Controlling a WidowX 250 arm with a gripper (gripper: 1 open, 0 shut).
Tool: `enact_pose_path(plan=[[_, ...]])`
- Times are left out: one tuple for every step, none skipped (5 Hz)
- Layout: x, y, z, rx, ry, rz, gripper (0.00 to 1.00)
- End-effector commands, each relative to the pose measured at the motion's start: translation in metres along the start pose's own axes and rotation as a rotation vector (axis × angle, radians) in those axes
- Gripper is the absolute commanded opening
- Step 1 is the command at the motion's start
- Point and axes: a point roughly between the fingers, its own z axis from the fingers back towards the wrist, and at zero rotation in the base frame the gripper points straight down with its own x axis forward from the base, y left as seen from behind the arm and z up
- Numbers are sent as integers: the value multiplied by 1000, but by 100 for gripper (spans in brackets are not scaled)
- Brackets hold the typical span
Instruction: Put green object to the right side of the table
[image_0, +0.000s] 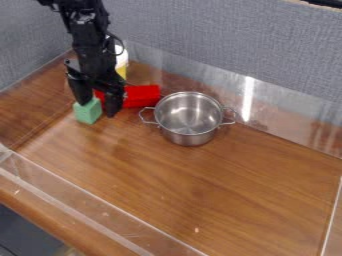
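Observation:
The green object (88, 112), a small matte cube, sits on the table (201, 190) at the far left. My black gripper (96, 101) points down right over it and is open. One finger comes down at the cube's left back corner and the other just to its right, in front of the red block. Whether the fingers touch the cube cannot be made out. The arm hides part of the cube's back.
A long red block (139, 96) lies just right of the cube, behind my right finger. A steel pot (189, 117) with two handles stands further right. A yellow and white thing (122, 68) sits by the back wall. Low clear acrylic walls (80, 205) edge the table.

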Motion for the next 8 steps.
enact_pose_path(plan=[[0,-2,-18,-13,39,5,0],[1,-2,-21,-13,41,-1,0],[5,-5,-12,-16,22,-16,0],[11,-8,-4,-19,0,-31,0],[15,-12,5,-21,-24,-47,0],[19,-15,21,-22,-59,-62,0],[20,-16,35,-16,-79,-74,0],[22,-17,62,-3,-126,-84,0]])
